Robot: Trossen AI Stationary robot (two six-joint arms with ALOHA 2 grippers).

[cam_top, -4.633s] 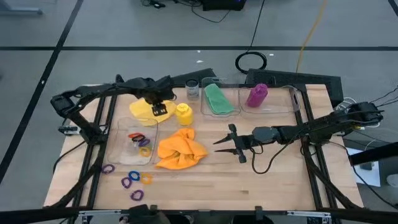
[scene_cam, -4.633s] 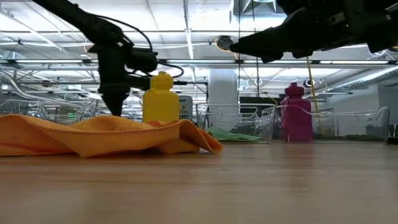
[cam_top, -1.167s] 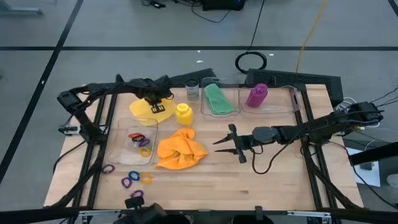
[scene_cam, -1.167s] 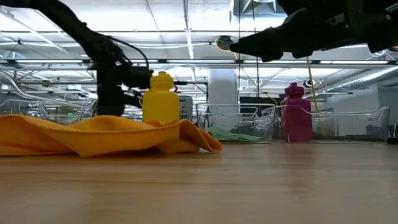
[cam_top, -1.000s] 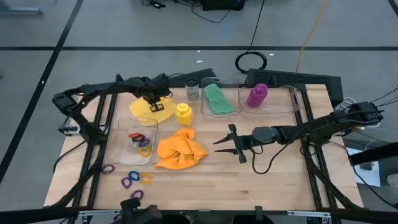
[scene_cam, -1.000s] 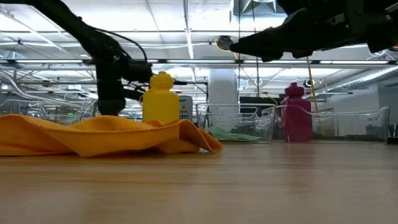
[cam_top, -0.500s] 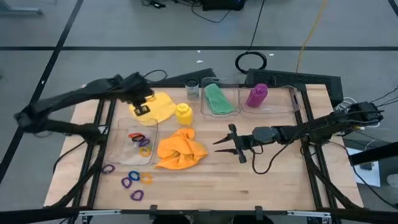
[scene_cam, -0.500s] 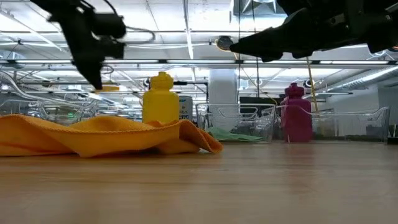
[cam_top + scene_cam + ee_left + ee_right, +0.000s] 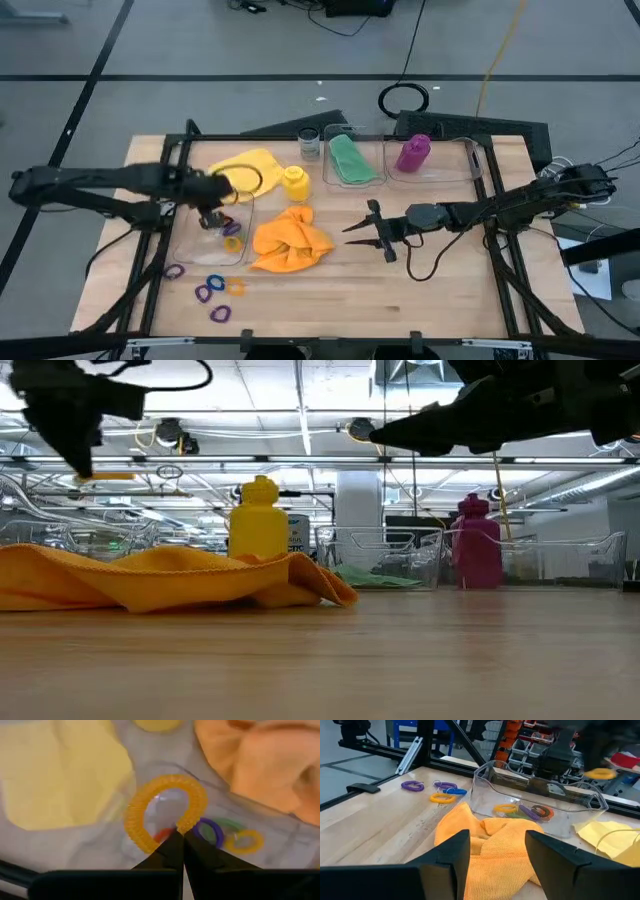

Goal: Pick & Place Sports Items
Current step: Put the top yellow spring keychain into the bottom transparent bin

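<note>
Left gripper: hanging over the clear box at the counter's left side, its fingers pressed together and pinching a yellow-orange ring by its edge.
Held ring: dangling above the box, where a purple ring, a smaller yellow ring and a bit of red one are lying.
Right gripper: waiting above the middle of the counter, just right of the orange cloth, its fingers standing spread and gripping nothing.
Cloths: the yellow cloth is lying behind the ring box; the green cloth is sitting in a rear clear box.
Bottles: the yellow bottle is standing upright between the yellow and orange cloths; the purple bottle is resting in the far-right clear box.
Loose rings: lying scattered on the counter's near-left part.
</note>
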